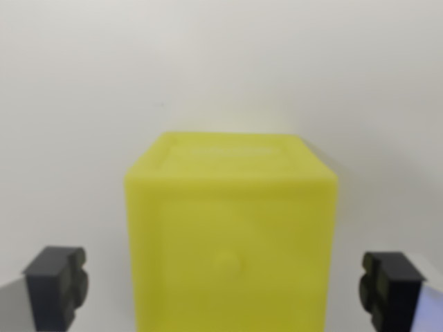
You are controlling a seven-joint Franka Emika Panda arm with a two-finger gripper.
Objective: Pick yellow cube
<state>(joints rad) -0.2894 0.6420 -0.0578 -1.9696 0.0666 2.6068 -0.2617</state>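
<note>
A yellow cube point(230, 235) fills the lower middle of the wrist view, blurred from closeness, resting on a white surface point(221, 62). Its top face has a shallow recessed panel and its near face a small round dimple. My gripper point(225, 287) is open. One black fingertip point(57, 285) stands at the wrist view's left of the cube and the other at the right, each with a clear gap to the cube's sides. The cube sits between them, and its bottom is cut off by the frame's lower edge.
Only the plain white surface shows around and beyond the cube.
</note>
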